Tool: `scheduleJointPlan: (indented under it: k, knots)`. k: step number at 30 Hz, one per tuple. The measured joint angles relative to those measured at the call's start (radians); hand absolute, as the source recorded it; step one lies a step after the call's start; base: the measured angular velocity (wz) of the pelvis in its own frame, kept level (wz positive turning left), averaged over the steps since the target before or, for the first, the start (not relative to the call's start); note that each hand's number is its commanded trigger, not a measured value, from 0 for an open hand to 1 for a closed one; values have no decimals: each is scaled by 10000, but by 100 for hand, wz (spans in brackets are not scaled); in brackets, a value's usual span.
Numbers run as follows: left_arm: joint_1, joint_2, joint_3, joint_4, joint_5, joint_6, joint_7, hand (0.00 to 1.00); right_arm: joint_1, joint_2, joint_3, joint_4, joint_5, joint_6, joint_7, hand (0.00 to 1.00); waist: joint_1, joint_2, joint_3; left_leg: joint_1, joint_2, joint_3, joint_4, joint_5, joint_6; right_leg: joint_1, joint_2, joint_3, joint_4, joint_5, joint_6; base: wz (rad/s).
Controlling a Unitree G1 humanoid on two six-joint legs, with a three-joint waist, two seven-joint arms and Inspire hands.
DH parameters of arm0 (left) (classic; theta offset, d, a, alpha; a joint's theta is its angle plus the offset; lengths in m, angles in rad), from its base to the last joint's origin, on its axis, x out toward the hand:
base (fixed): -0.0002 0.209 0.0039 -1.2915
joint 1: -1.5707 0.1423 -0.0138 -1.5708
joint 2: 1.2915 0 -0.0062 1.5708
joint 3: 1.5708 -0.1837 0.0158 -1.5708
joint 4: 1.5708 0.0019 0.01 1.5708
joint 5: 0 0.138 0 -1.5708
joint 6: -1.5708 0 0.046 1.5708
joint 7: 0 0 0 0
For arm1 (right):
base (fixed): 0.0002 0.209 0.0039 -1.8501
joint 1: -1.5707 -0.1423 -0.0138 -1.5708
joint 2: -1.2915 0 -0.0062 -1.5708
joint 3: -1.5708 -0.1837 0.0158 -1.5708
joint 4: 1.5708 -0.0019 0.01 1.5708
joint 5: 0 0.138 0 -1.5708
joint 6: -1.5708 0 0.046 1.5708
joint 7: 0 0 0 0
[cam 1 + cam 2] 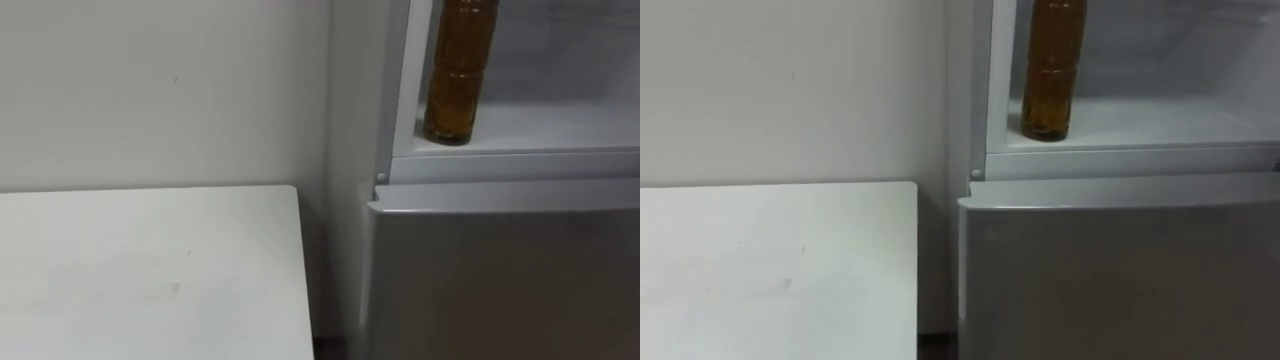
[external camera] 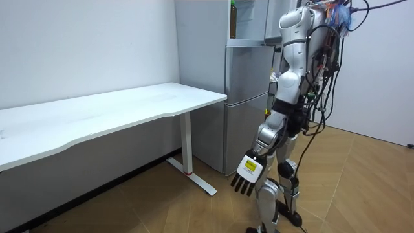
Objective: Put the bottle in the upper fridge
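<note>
The bottle (image 1: 460, 70) stands upright in the upper part of the fridge (image 1: 400, 90). It is full of brown drink. It sits on the white shelf (image 1: 560, 125), at the left end, near the front edge and just beside the left wall of the fridge. The top of the bottle runs out of the picture, so I cannot tell what its cap looks like. No hand touches it.

The upper part of the fridge is open, so the inside shows. Below it, the gray lower door (image 1: 500, 280) is shut.

To the left of the fridge is a white table (image 1: 150, 270). Its right edge is near the fridge, with a thin dark gap between them. Behind the table is a plain pale wall (image 1: 150, 90).

In the room view, the robot stands upright on the wooden floor (image 2: 362, 188), right in front of the fridge and facing it. Its left hand (image 2: 249, 175) hangs low by its leg, well apart from the bottle. The fingers are straight, point down at the floor and hold nothing.
</note>
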Motion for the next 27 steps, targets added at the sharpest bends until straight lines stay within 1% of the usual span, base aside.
scheduleJointPlan:
  k: [5, 9, 15, 17, 19, 22, 27]
  knots:
    - [-18, 2, -67, 0, 1, 0, 0, 0, 5, 0, 117, -30, -219, 0, 184, 0, 86, 16, -10, -1, 0, 0, 1, 0, 0, 1, -2, -2, 1, 0, 1, 0]
    - [-7, 2, -160, 5, 1, 0, -2, 0, 42, 0, 118, -31, -560, -1, 407, 0, 163, 58, -35, 16, 0, 0, 3, 1, 0, 16, -3, -3, 27, -1, 0, 0]
    - [-4, 3, -183, 35, 1, -60, 0, 0, 54, 0, 168, -30, -929, 0, 713, 0, 197, 50, -30, 20, 1, -5, -5, 1, 0, 24, -1, -1, 38, -1, 0, 0]
    - [-4, 11, -183, 64, 3, -66, 0, 0, 53, -1, 208, -31, -971, 0, 830, 0, 197, 31, -19, 17, 0, -9, -9, 1, 0, 32, -1, -3, 34, -1, 0, 0]
    - [-3, 55, -184, 82, 11, -66, 1, 0, 54, 0, 296, -31, -1067, 1, 896, 0, 198, -40, 23, 3, 1, -27, -9, 1, 0, 36, 0, -20, 23, -1, 0, 0]
    - [7, 75, -193, 136, 37, -63, 1, 0, 52, -1, 349, -69, -1331, 2, 899, 0, 196, -102, 59, -38, 0, -33, -5, 1, 0, 9, 1, -25, 10, -1, 0, 0]
    - [-9, 157, -295, 164, 110, -56, 1, 0, 58, -19, 462, -313, -1660, 5, 1195, 0, 212, -147, 65, -74, 1, -77, 0, 0, -1, 38, 6, -84, -63, 2, -2, 2]
